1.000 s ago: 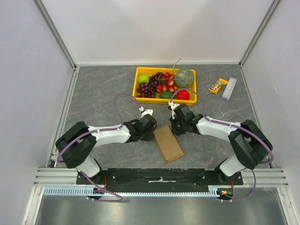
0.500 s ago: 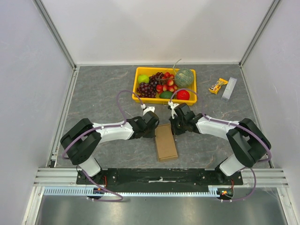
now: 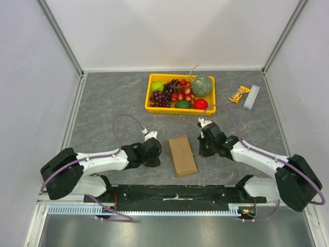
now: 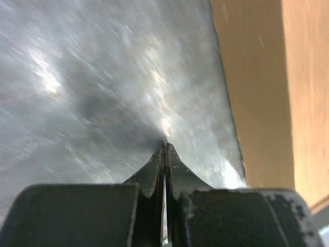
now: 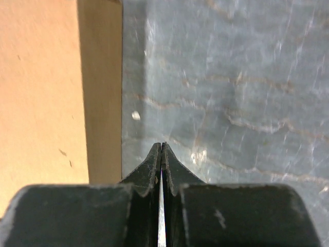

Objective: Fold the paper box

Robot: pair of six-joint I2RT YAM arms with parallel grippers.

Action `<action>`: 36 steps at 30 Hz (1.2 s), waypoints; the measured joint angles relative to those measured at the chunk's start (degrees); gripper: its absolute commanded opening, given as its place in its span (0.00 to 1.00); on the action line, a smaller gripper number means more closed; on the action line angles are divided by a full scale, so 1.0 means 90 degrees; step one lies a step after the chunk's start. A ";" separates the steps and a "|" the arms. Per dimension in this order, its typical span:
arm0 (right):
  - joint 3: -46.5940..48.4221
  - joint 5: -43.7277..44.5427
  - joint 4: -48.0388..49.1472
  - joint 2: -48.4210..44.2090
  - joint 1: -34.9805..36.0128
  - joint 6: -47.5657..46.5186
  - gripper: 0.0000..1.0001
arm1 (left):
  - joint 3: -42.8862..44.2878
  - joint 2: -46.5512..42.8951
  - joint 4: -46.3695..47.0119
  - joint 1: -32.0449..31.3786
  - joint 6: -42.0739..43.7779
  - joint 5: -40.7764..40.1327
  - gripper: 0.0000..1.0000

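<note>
the paper box lies flat and closed on the grey stone-patterned table, close to the near edge and about midway along it, its long sides running from near to far with a slight tilt. it sits between the two grippers and neither one touches it. the left gripper is low over the table just left of the box, its two fingers pressed together with nothing between them; in the left wrist view the box's brown side wall stands just to the right of the fingertips. the right gripper is just right of the box, its fingers likewise drawn together to a thin slit and holding nothing; the right wrist view shows the box's top and shaded side wall to the left of the tips, with bare table ahead. whether either pair of tips touches the table cannot be told. toward the far edge, about mid-width, stands a yellow tray with grapes, a melon and other fruit. near the far right corner lie a snack bar and a pale oblong block, side by side.
</note>
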 measured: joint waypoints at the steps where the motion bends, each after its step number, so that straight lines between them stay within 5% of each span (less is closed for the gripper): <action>1: -0.0104 -0.0036 -0.0066 -0.0168 0.0000 0.0075 0.05 | -0.0022 -0.0058 -0.0087 -0.0182 -0.0109 0.0015 0.02; 7: -0.0743 -0.0425 -0.0403 -0.1120 0.0121 0.0634 0.04 | 0.0046 0.0022 -0.0262 -0.1418 -0.0835 0.0015 0.02; 14: -0.1258 -0.0619 -0.0437 -0.1498 0.0512 0.1049 0.04 | 0.0386 0.0583 0.0007 -0.1940 -0.1447 0.0017 0.02; 27: -0.1387 -0.0682 0.0083 -0.1338 0.1280 0.1545 0.04 | 0.0794 0.1156 0.0202 -0.2191 -0.1749 0.0029 0.02; 36: -0.1039 0.0134 -0.0396 -0.1134 0.1576 0.1583 0.04 | 0.0928 0.1260 0.0141 -0.2203 -0.1836 0.0044 0.02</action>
